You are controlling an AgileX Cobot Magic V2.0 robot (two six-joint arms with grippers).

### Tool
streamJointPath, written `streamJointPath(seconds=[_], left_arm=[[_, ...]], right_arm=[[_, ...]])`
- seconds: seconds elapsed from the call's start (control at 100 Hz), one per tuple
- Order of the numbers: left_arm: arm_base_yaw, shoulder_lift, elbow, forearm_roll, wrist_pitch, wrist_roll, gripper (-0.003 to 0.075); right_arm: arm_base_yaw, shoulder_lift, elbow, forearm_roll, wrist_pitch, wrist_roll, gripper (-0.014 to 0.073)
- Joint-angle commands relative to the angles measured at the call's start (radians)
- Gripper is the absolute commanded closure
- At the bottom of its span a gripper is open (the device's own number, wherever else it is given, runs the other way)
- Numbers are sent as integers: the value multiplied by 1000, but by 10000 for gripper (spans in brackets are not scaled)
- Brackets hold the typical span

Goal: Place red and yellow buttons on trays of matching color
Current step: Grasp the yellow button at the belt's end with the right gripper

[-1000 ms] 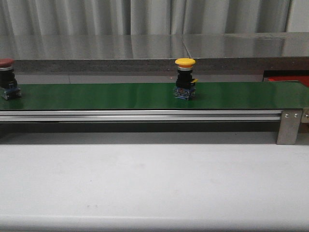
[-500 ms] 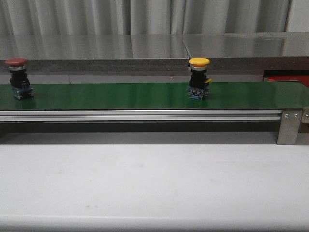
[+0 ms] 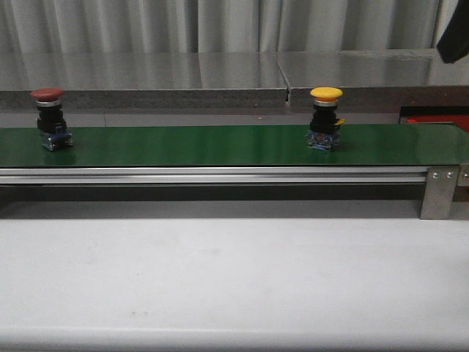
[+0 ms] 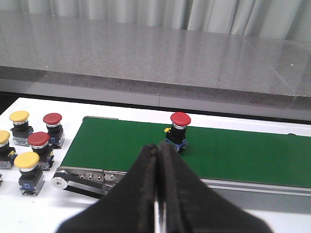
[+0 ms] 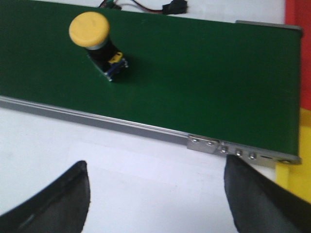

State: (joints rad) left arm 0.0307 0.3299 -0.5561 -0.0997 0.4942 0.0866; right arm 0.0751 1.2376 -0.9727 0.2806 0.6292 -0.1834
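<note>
A red button (image 3: 47, 117) rides the green belt (image 3: 190, 145) at its left end, and a yellow button (image 3: 326, 119) stands right of the middle. In the left wrist view my left gripper (image 4: 158, 146) is shut and empty, above the table's near side with the red button (image 4: 179, 130) just beyond its tips. My right gripper (image 5: 155, 167) is open and empty over the white table, and the yellow button (image 5: 92, 34) stands on the belt well ahead of it. A red tray (image 5: 298, 43) and a yellow tray (image 5: 300, 141) show as strips past the belt's end.
Several spare red and yellow buttons (image 4: 39, 145) stand on the white table beside the belt's start. A metal bracket (image 3: 438, 192) closes the belt's right end. A grey stone ledge runs behind the belt. A dark arm part (image 3: 454, 37) hangs at the top right.
Both buttons have travelled to the right along the belt. A dark arm part has come into the front view's top right corner.
</note>
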Motion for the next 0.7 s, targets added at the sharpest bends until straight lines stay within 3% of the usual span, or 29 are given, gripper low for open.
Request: streamJointPath(seconds=[0.0, 0.69], left_arm=[[-7, 8, -26, -14, -74, 0, 739], [-7, 8, -26, -14, -74, 0, 739]], right_arm=[[-1, 50, -79, 80, -18, -104, 20], [0, 482, -489, 95, 108, -203, 20]])
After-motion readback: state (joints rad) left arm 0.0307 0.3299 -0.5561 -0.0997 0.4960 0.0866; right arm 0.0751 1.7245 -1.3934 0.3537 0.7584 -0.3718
